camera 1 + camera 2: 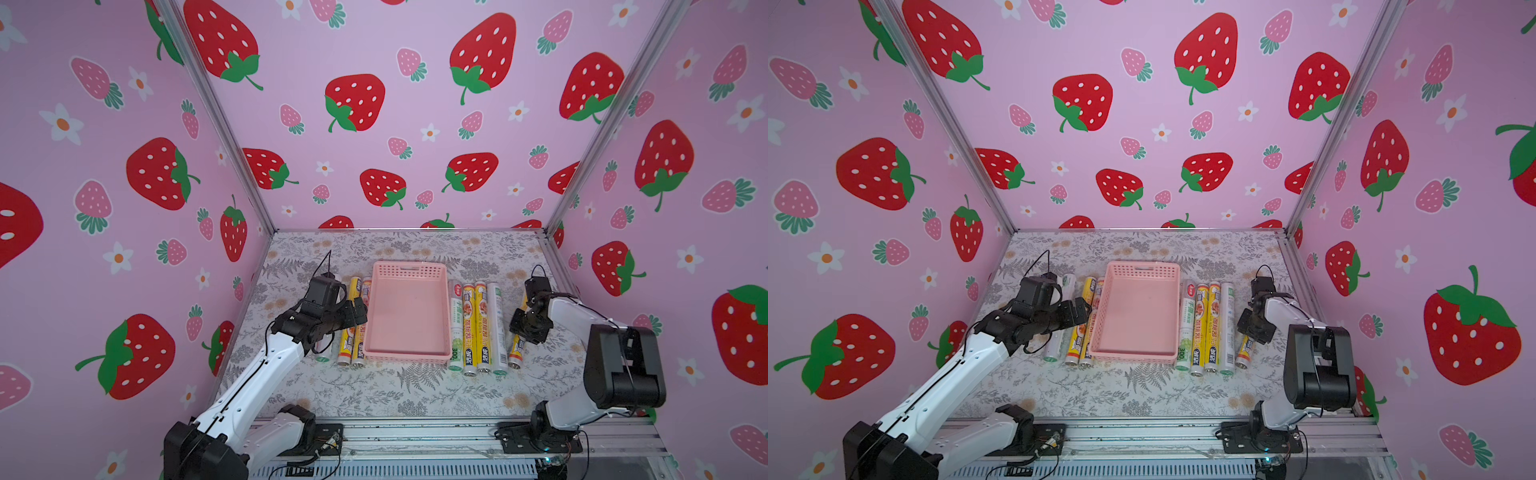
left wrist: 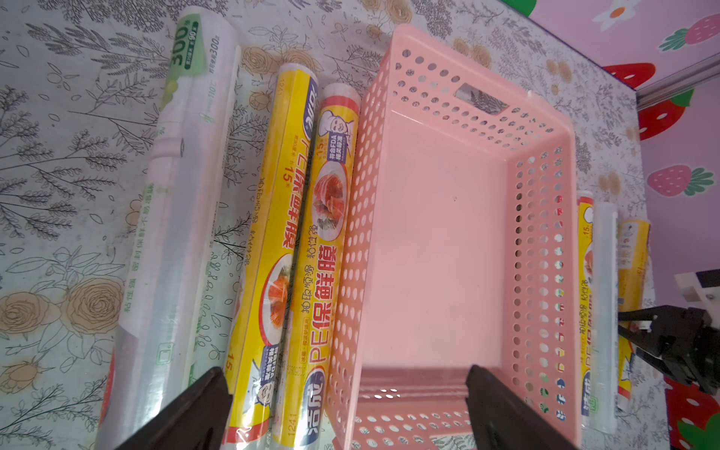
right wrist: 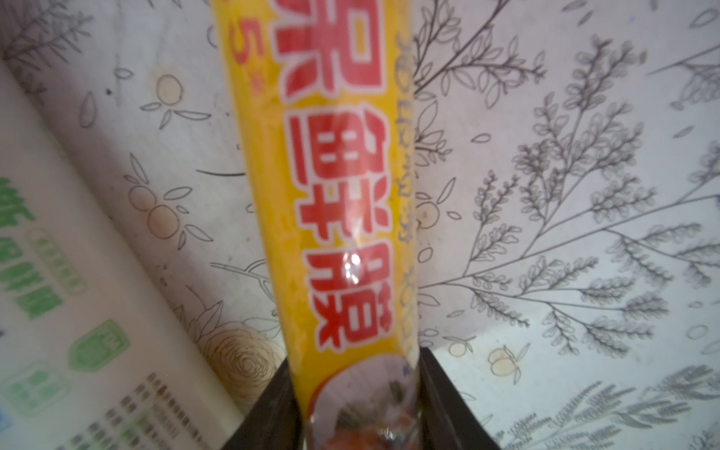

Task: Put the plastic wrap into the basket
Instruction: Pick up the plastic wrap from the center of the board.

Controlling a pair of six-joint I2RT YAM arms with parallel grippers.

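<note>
The pale-pink basket (image 1: 409, 268) (image 1: 1144, 270) (image 2: 360, 233) stands empty mid-table. Left of it lie a white plastic wrap roll (image 2: 183, 195) and two yellow ones (image 2: 280, 233) (image 1: 345, 353). My left gripper (image 1: 358, 316) (image 2: 346, 409) hovers open over the yellow roll nearest the basket and the basket's left wall, holding nothing. Right of the basket lie several rolls (image 1: 469, 328) (image 1: 1212, 328). My right gripper (image 1: 523, 332) (image 1: 1252, 329) (image 3: 358, 405) is shut on the outermost yellow roll (image 1: 516, 355) (image 3: 323, 195), low at the cloth.
A flower-print cloth (image 1: 415, 390) covers the table. Strawberry-print walls close in the left, back and right. A white roll with green print (image 3: 58, 272) lies close beside the gripped one. Both arm bases sit on the metal rail (image 1: 415, 440) at the front edge.
</note>
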